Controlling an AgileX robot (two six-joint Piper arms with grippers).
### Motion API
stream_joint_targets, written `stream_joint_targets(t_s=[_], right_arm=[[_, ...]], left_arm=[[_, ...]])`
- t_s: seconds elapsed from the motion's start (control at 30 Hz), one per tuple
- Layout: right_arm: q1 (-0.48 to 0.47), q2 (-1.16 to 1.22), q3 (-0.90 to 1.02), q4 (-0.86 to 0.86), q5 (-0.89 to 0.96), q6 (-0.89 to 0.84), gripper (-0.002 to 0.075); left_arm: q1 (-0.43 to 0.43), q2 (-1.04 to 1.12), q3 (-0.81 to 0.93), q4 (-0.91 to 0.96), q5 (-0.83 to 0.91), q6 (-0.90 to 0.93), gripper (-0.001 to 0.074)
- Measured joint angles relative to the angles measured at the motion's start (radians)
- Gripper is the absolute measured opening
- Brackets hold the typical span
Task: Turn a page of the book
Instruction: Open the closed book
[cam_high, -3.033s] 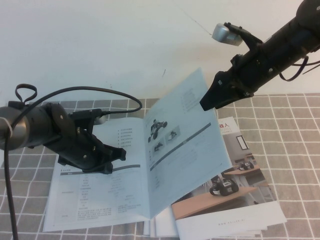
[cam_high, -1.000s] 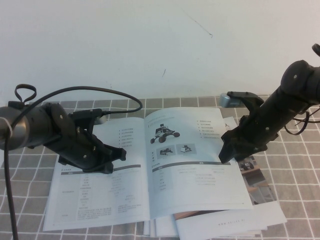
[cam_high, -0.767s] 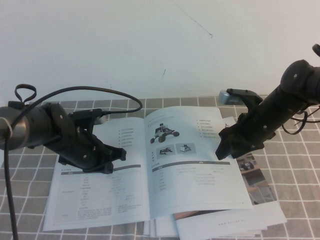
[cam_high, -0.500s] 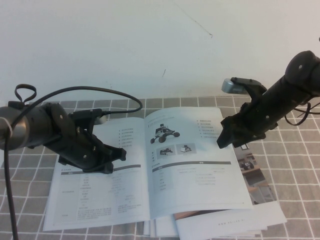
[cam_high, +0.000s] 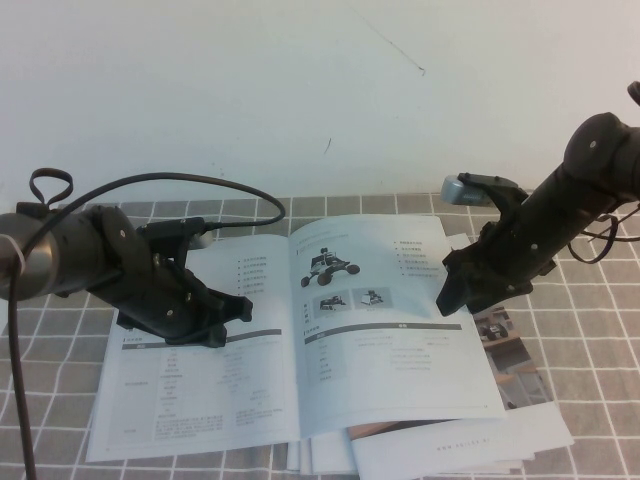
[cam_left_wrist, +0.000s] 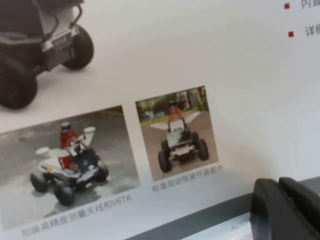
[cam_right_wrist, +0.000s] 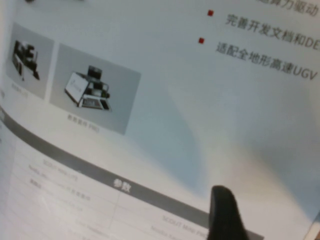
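While the book (cam_high: 290, 340) lies open and flat on the checked desk (cam_high: 590, 350), the left tool (cam_high: 225, 318) rests over the book's left-hand leaf, clamped together with nothing between its fingertips. In the left wrist view its dark tip (cam_left_wrist: 287, 210) sits low against printed paper with rover thumbnails.

The right tool (cam_high: 450, 298) hangs at the outer edge of the page (cam_high: 390, 330), which lies spread flat just inboard of that tool and shows a black wheeled rover photo, two thumbnails, a bullet list and a dark-barred table. This tool is part open and holds nothing; the right wrist view shows only one dark fingertip (cam_right_wrist: 226, 215) above the page near the dark bar.

Beneath and beyond the right tool, a brochure (cam_high: 505, 345) with a room photo peeks out from under the page. Loose white sheets (cam_high: 460, 445) stick out below the book's near edge.
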Motion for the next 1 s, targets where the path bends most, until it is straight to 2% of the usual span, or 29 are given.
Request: stream_joint_targets(t_s=[0.3,0.8,1.0], right_arm=[[0.008,0.0,0.002,0.013,0.004,-0.012,0.0393],[0.01,0.0,0.004,0.351,0.054,-0.206,0.0393],[0.01,0.0,0.004,0.542,0.124,-0.314,0.0393]], left_arm=[[0.0,0.0,0.0,0.0,0.0,0.0,-0.0004],[0.0,0.0,0.0,-0.002,0.0,0.0,-0.0004],[0.0,0.0,0.0,-0.002,0.0,0.0,-0.0004]])
